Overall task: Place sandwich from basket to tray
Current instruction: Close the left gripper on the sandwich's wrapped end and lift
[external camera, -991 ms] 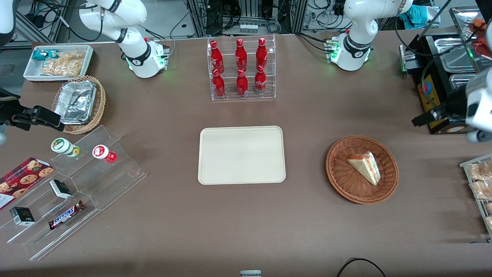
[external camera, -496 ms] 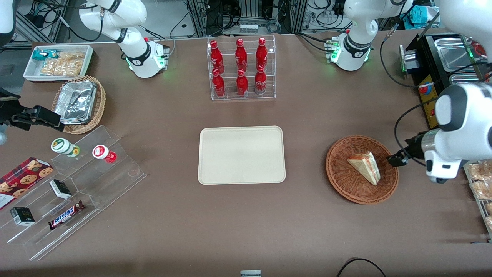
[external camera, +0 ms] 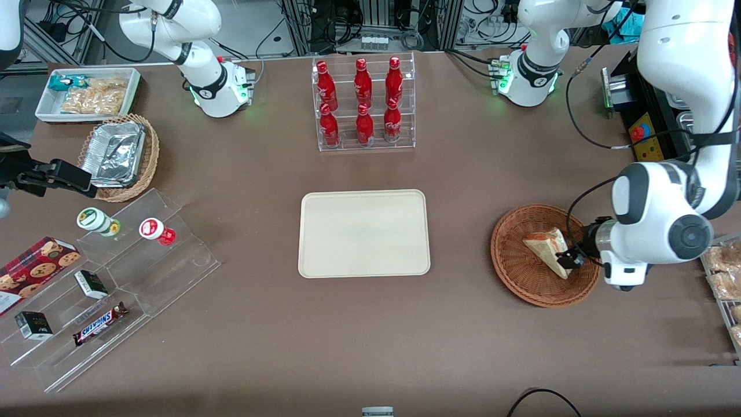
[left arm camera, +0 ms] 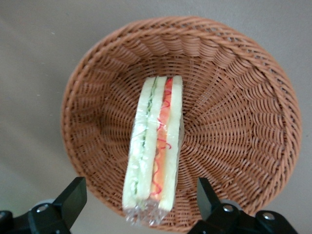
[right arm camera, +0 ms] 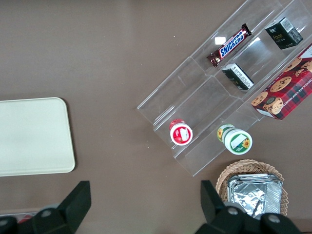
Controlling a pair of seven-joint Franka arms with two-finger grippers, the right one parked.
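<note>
Sandwich [left arm camera: 155,146] – wrapped, red-green layers – in basket [left arm camera: 234,73]; gripper [left arm camera: 139,202] spread above.

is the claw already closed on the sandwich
No, the claw is open above the basket, its fingers apart on either side of the sandwich, not touching it.

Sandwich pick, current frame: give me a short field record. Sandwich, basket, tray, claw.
sandwich: wrapped wedge, lying in the basket, not lifted
basket: reddish-brown wicker, toward the working arm's end of the table
tray: cream rectangle, mid-table, nothing on it
claw: left arm's, open, above the basket, fingers straddling the sandwich's wide end, no contact visible
task state: grasp not yet made
</note>
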